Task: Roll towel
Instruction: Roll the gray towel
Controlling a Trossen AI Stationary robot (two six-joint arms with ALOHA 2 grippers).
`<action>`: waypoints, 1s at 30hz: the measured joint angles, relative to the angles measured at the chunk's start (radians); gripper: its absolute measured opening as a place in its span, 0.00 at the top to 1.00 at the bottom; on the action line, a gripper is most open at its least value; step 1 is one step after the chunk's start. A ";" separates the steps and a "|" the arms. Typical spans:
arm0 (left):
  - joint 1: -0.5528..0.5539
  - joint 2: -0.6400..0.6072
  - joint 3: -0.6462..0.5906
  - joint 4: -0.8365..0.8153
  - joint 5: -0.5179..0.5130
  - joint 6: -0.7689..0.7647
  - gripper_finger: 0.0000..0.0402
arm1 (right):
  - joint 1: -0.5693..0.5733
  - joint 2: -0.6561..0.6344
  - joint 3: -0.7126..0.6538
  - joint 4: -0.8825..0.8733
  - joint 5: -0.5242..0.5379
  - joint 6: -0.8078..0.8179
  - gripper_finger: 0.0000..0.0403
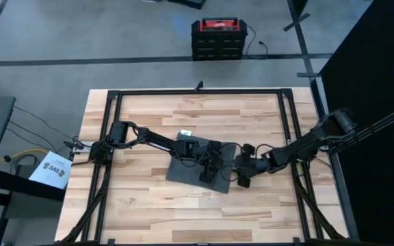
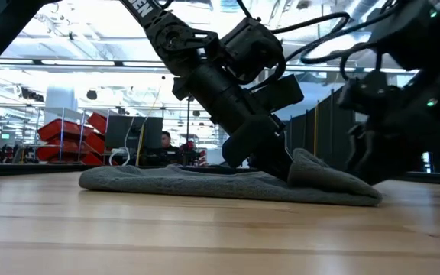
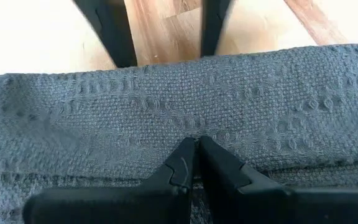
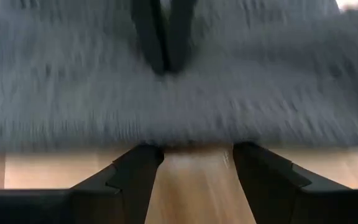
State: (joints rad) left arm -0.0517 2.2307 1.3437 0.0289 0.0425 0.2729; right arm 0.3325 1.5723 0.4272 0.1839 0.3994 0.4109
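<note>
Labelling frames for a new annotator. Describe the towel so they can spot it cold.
On the wooden table, look at the middle, where both arms meet. The towel is the flat dark grey cloth there, skewed to the table edges. The left gripper is shut on it; the right gripper is open at its edge.

Overhead, table-level, two close wrist views.

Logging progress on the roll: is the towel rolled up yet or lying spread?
Mostly spread. The towel lies flat on the table, with only its right-hand edge lifted into a low hump where the left hand presses.
</note>
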 joint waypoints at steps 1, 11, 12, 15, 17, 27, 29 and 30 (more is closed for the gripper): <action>0.000 0.000 0.000 0.000 0.000 0.000 0.96 | -0.005 0.023 0.000 0.050 -0.001 -0.017 0.50; 0.000 0.000 0.000 -0.001 0.000 -0.021 0.96 | -0.013 -0.079 0.007 0.044 -0.049 -0.169 0.50; 0.000 0.000 0.000 -0.001 0.000 -0.023 0.96 | -0.014 -0.109 0.009 0.046 -0.049 -0.181 0.50; 0.000 0.000 0.000 -0.001 0.000 -0.024 0.96 | -0.014 -0.187 0.011 0.028 -0.033 -0.207 0.50; 0.000 0.000 0.000 0.000 -0.001 -0.025 0.96 | -0.014 -0.223 0.011 -0.007 -0.020 -0.214 0.50; 0.001 -0.090 -0.012 -0.049 0.000 -0.014 0.96 | 0.009 -0.280 -0.021 -0.206 -0.010 -0.090 0.50; 0.005 -0.122 -0.013 -0.053 0.000 0.018 0.96 | 0.007 -0.260 -0.053 -0.166 -0.010 -0.069 0.50; 0.009 -0.138 -0.013 -0.051 0.000 0.038 0.96 | 0.004 -0.245 -0.068 -0.144 -0.008 -0.064 0.50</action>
State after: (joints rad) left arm -0.0428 2.0928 1.3304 -0.0218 0.0429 0.3110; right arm 0.3369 1.3273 0.3591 0.0403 0.3911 0.3469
